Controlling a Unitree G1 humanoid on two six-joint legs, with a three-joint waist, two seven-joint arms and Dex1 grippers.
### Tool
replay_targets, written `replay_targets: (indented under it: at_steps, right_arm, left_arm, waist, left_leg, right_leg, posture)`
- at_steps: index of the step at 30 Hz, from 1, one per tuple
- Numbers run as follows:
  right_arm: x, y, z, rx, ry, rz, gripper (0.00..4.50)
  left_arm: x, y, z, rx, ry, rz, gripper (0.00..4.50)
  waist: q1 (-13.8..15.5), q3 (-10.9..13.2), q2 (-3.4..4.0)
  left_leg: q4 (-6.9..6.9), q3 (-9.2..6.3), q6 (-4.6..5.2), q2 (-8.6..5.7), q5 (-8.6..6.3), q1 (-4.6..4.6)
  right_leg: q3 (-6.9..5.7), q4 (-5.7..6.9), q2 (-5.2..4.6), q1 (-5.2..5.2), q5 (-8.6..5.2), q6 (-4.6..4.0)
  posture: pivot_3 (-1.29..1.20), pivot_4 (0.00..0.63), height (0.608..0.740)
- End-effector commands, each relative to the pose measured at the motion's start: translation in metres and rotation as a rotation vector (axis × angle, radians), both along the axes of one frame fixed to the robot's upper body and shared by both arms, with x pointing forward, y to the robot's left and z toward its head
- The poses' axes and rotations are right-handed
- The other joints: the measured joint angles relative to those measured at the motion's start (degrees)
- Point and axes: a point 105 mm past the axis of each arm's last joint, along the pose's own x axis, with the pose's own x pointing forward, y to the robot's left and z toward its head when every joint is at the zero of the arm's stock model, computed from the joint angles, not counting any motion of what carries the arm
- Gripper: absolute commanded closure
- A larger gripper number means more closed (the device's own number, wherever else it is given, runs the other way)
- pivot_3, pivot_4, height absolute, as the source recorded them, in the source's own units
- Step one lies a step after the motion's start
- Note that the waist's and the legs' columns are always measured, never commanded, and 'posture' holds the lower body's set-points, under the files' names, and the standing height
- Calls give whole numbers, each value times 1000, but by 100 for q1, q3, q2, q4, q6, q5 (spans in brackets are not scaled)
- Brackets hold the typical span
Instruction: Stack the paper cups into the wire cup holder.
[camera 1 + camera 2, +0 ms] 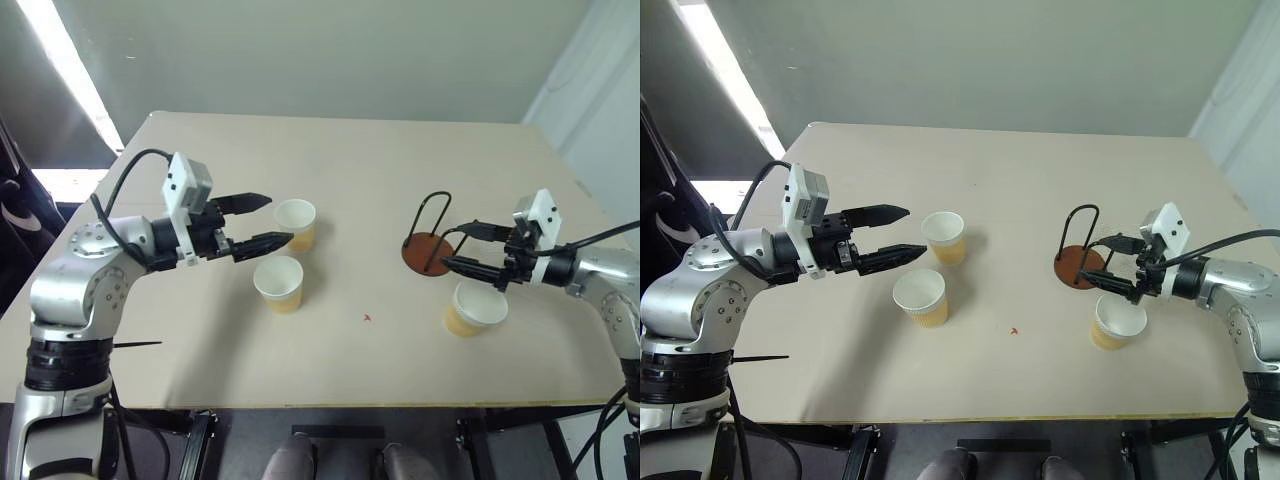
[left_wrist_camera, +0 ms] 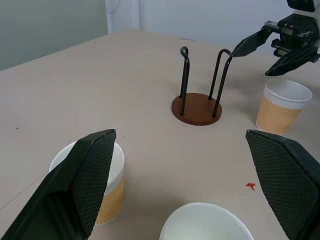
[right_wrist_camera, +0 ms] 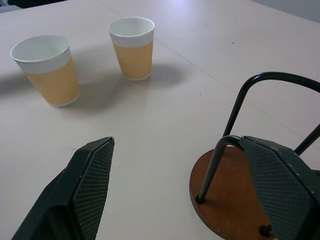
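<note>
Three paper cups stand upright on the tan table. One paper cup (image 1: 296, 222) and a nearer one (image 1: 279, 284) stand left of centre; the third (image 1: 474, 309) stands at the right. My left gripper (image 1: 278, 219) hovers open and level just left of the far cup, nothing between its fingers. The wire cup holder (image 1: 427, 252), a reddish-brown disc with black wire loops, stands right of centre with nothing in it. My right gripper (image 1: 450, 247) is open beside the holder's right edge, above the third cup, holding nothing. The left wrist view shows the holder (image 2: 196, 107) and the third cup (image 2: 280, 107).
A small red mark (image 1: 367, 318) lies on the table (image 1: 340, 160) between the cup groups. The table's front edge (image 1: 330, 405) runs just before me. A grey wall stands behind the far edge.
</note>
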Motion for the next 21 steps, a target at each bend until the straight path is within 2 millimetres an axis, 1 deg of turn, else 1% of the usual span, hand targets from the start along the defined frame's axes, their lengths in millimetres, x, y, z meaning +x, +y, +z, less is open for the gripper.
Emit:
replay_targets:
  at_steps: [1,6,15,18,21]
  right_arm:
    - [-2,-1,10,-10,-42,1,359]
    - [-2,-1,9,-13,-39,-3,359]
    - [-3,-5,7,-25,-25,-24,359]
    - [-3,-7,9,-9,-18,-32,359]
    - [-5,-5,16,20,-12,-33,359]
  left_arm:
    - [-2,1,12,6,-50,-1,46]
    - [-2,1,12,7,-50,-1,46]
    - [-2,-2,13,7,-51,-13,46]
    - [-1,-4,14,6,-56,-21,46]
    - [-2,-8,16,-3,-60,-48,46]
  waist:
    - [7,0,0]
    - [15,0,0]
    - [19,0,0]
    - [20,0,0]
    - [21,0,0]
  left_leg:
    - [2,-4,0,-2,0,4]
    - [7,21,4,3,-3,7]
    - [4,27,1,9,-5,10]
    - [4,27,1,9,-6,10]
    - [4,27,0,9,-6,10]
  right_leg:
    - [-5,-2,0,4,0,0]
    - [21,-5,2,-12,0,0]
    - [26,-2,6,-17,0,0]
    - [27,-2,6,-17,0,0]
    - [27,-1,6,-18,0,0]
  posture:
    - [0,150,740]
    - [0,150,740]
    - [0,150,740]
    - [0,150,740]
    - [0,150,740]
